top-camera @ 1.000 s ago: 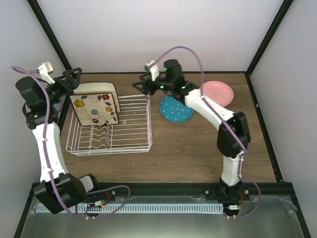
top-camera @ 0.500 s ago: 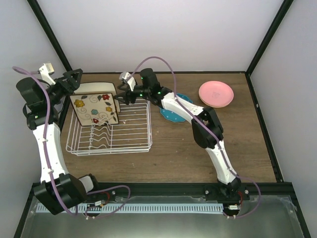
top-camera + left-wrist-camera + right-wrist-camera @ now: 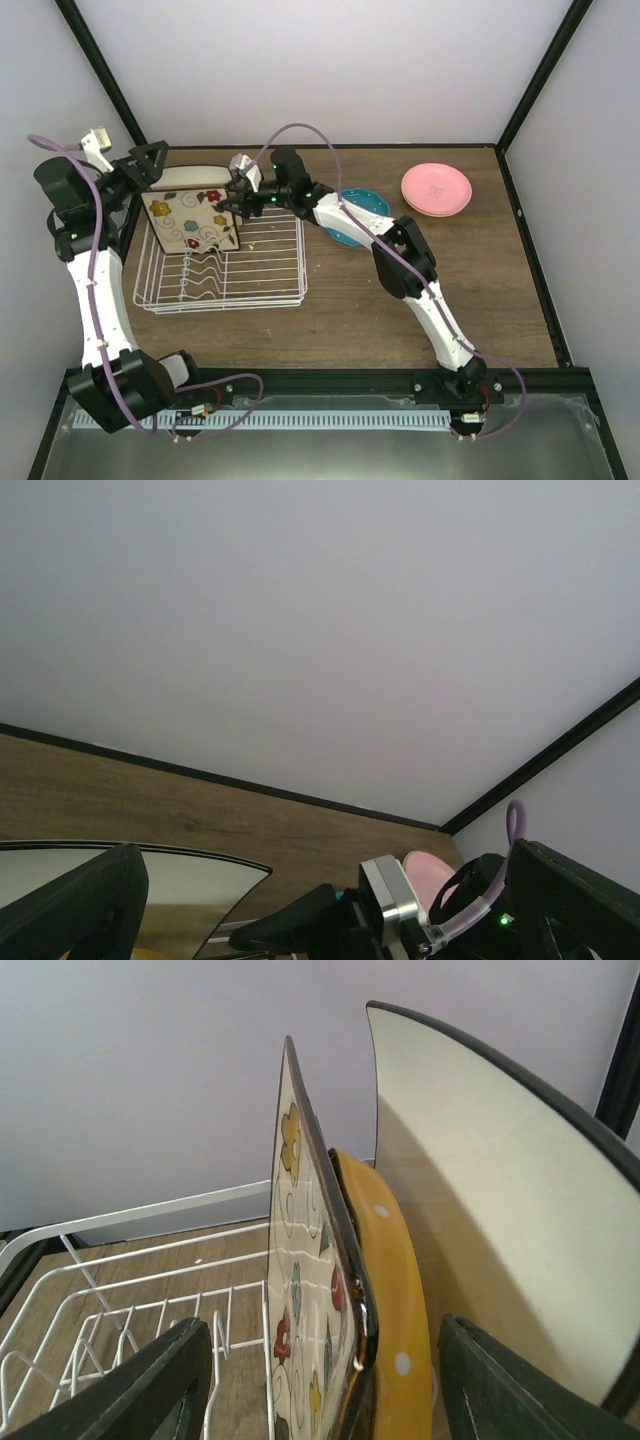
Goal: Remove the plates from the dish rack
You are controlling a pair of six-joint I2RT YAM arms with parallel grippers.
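The white wire dish rack (image 3: pixel 262 262) holds three upright plates at its left end. The flowered square cream plate (image 3: pixel 190 220) is in front and the plain square cream plate (image 3: pixel 195 177) behind. The dotted bright-orange plate (image 3: pixel 388 1290) stands between the flowered plate (image 3: pixel 298 1290) and the plain one (image 3: pixel 480 1180). My right gripper (image 3: pixel 231 197) is open at their right edges, and its fingers (image 3: pixel 160 1390) straddle the flowered and orange plates without touching. The teal plate (image 3: pixel 362 203) lies on the table under the right arm. The pink plate (image 3: pixel 437 187) sits at the back right on a pale-orange plate (image 3: pixel 424 209). My left gripper (image 3: pixel 150 164) is open and empty at the rack's back left.
The rack's right half (image 3: pixel 130 1300) holds only bare prongs. The left wrist view shows the plain plate's top edge (image 3: pixel 120 865), the right wrist's camera block (image 3: pixel 392 912) and the pink plate (image 3: pixel 428 868). Black frame posts stand at the table's back corners.
My right arm swung left from above the teal plate to the upright plates in the rack, now crossing over the middle of the teal plate. The left arm has not moved.
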